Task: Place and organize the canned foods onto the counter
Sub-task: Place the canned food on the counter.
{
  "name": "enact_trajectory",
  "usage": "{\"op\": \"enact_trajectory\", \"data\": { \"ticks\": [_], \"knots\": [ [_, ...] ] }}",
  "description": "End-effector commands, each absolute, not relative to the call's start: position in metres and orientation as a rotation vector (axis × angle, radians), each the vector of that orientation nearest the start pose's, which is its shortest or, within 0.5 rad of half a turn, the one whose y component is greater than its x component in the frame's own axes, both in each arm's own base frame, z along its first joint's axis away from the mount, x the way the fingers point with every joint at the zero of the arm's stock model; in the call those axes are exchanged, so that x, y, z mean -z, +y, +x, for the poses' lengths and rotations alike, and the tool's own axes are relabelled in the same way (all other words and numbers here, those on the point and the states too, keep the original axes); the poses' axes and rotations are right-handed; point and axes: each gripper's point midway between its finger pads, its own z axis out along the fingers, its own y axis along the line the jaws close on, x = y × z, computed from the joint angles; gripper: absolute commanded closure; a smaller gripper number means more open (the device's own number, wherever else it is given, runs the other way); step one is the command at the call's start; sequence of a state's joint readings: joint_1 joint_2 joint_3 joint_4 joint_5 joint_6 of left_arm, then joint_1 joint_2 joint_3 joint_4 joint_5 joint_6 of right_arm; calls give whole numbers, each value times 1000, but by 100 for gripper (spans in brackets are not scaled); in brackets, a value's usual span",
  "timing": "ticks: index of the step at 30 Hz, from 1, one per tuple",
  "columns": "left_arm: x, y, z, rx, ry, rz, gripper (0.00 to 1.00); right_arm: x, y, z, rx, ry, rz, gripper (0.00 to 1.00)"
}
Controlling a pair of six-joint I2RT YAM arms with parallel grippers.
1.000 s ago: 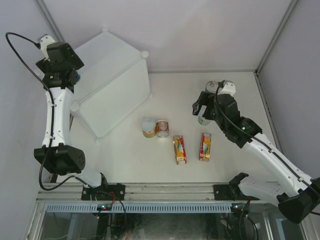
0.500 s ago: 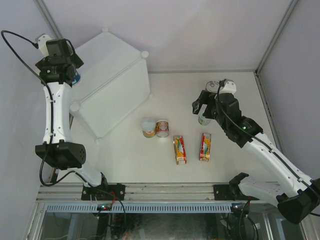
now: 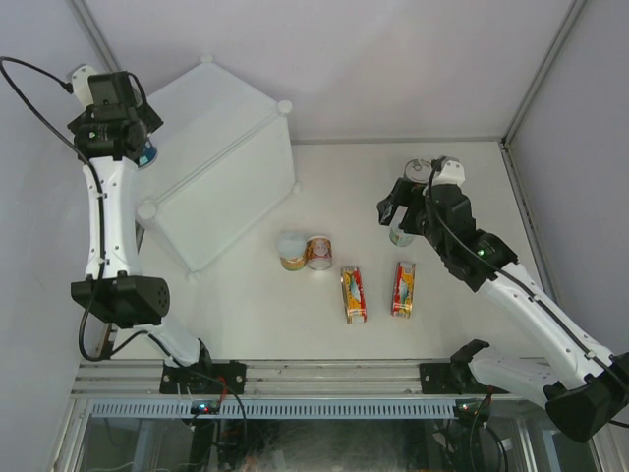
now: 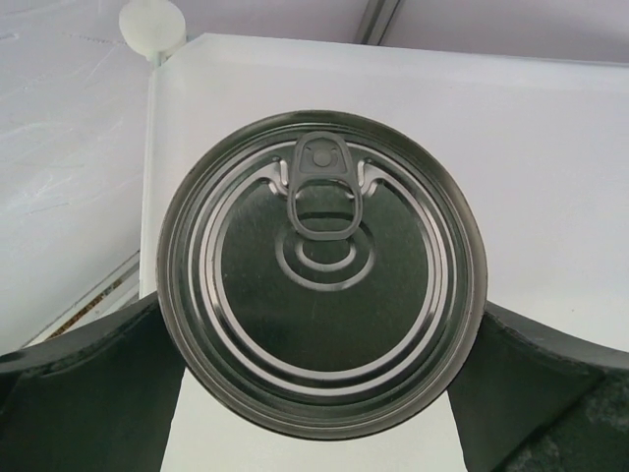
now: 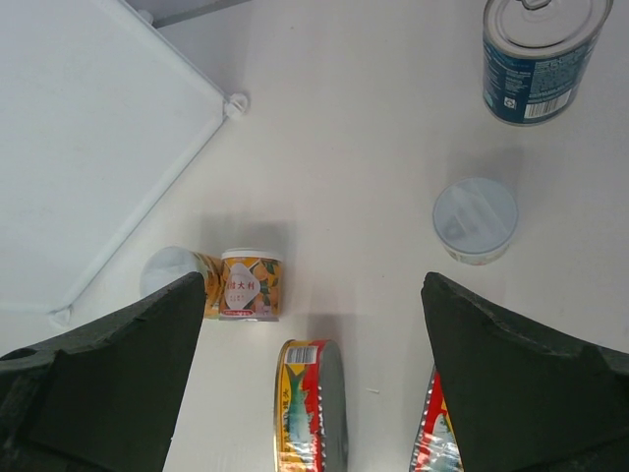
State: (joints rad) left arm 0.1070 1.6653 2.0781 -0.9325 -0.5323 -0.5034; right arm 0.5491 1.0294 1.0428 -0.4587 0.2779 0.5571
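Observation:
My left gripper [image 3: 116,126] is open around a tall blue can [image 3: 147,153] at the left corner of the counter [image 3: 226,147]. In the left wrist view the can's silver pull-tab top [image 4: 321,265] fills the space between my fingers [image 4: 88,393], with the counter's white top [image 4: 550,147] behind. My right gripper [image 3: 398,211] hangs open above the table, holding nothing. Below it are a small white-lidded can [image 5: 475,218], a second tall blue can [image 5: 539,59], two small orange cans [image 5: 251,285] and two flat red-and-yellow tins [image 5: 310,403].
A round white knob [image 4: 152,20] marks the counter's corner next to the can between my left fingers. The two small cans [image 3: 305,252] and the flat tins [image 3: 353,293] lie in the middle of the white tabletop. Grey walls close in at the left and right.
The left wrist has turned and drifted slightly back and left over the counter's corner, the can still between its open fingers. The right arm has not moved.

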Motion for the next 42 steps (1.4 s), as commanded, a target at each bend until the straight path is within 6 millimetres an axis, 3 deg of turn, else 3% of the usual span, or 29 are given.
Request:
{"op": "enact_trajectory", "data": {
  "ticks": [1, 7, 13, 32, 36, 42],
  "knots": [
    [-439, 119, 426, -252, 1675, -853, 0, -276, 154, 303, -477, 1959, 206, 10],
    [-444, 114, 428, -229, 1675, -803, 0, -280, 151, 301, -475, 1947, 208, 10],
    [-443, 119, 417, -264, 1666, -829, 0, -283, 150, 300, -481, 1936, 208, 9],
    [-475, 115, 400, -209, 1547, -794, 0, -289, 149, 297, -500, 1920, 221, 10],
    [-485, 107, 396, -155, 1492, -758, 0, -288, 146, 294, -493, 1925, 227, 10],
    [-485, 78, 379, -189, 1483, -611, 3, -286, 144, 292, -489, 1925, 232, 10]
  ]
}}
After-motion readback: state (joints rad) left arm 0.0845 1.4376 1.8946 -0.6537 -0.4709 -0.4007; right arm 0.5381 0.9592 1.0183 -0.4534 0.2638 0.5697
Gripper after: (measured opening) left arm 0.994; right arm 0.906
